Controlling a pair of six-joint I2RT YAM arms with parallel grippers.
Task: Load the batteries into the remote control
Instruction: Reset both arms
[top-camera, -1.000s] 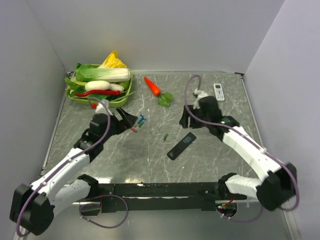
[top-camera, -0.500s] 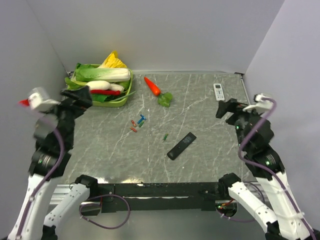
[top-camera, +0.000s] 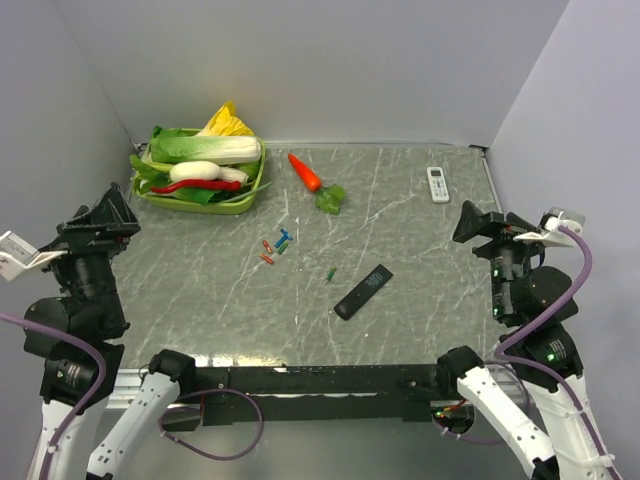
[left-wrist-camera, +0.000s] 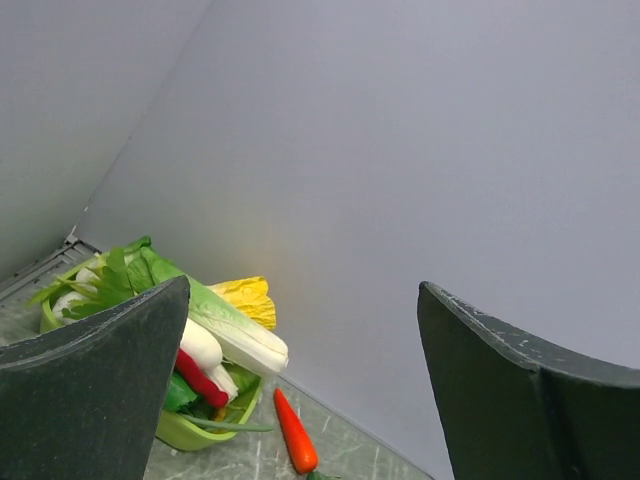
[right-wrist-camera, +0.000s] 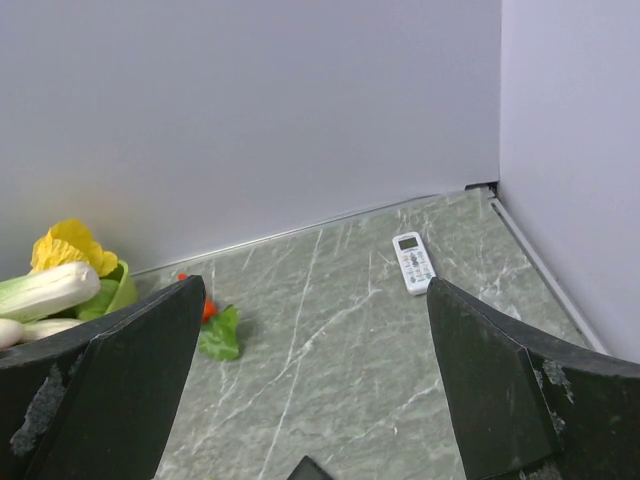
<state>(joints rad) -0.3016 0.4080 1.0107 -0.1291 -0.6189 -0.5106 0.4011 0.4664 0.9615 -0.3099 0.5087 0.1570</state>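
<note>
Batteries (top-camera: 284, 238) lie scattered near the remote control (top-camera: 363, 291), apparently unloaded.

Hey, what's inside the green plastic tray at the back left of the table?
The green tray holds a pale-green cabbage, a yellow leafy vegetable, a white radish and a red chilli. They hide its floor.

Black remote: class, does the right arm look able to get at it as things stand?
Probably yes: the black remote lies uncovered on the table, and the right end effector, open and raised to its right, has nothing between them.
</note>
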